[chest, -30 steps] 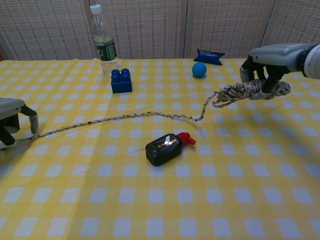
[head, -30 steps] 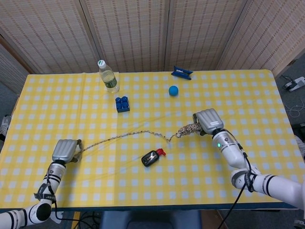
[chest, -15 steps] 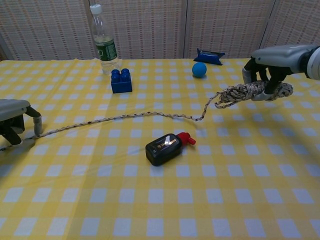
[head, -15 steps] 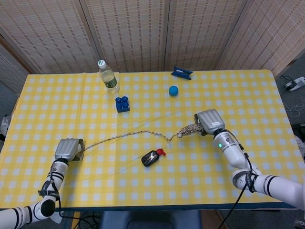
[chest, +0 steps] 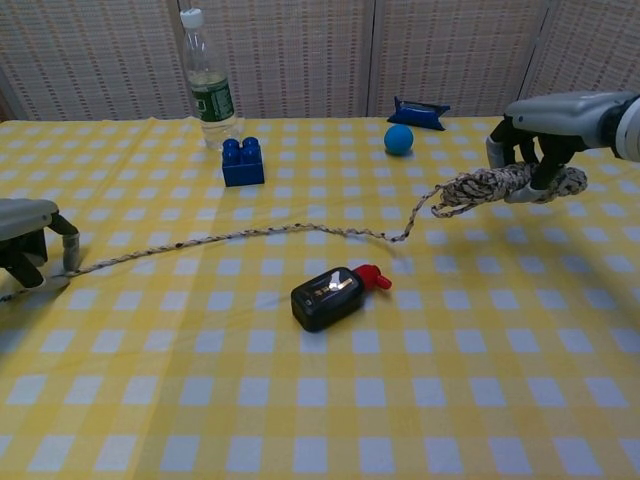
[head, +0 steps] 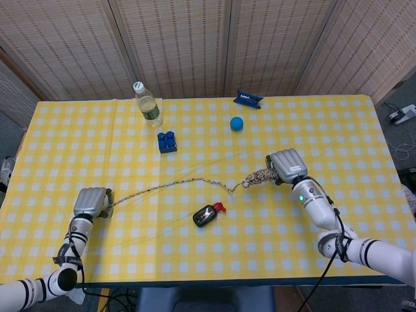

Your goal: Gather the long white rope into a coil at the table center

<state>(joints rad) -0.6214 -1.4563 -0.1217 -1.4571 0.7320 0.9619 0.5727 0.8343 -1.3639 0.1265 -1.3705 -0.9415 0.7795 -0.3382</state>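
While the right hand (chest: 538,160) grips a bunched rope (chest: 300,232) end at 3 o'clock, the left hand (chest: 28,240) pinches the other end at 9 o'clock on the surface (chest: 320,400).

right hand (head: 286,166) grips bunched rope (head: 188,184) | left hand (head: 90,202) at rope's end

rough braided rope (chest: 250,236) on matt checked cloth (chest: 320,400); clear glossy plastic bottle (chest: 208,85).

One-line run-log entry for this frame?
rope: stretched across table, partly uncoiled | right hand: holds bunched rope end, raised | left hand: holds other end at the table
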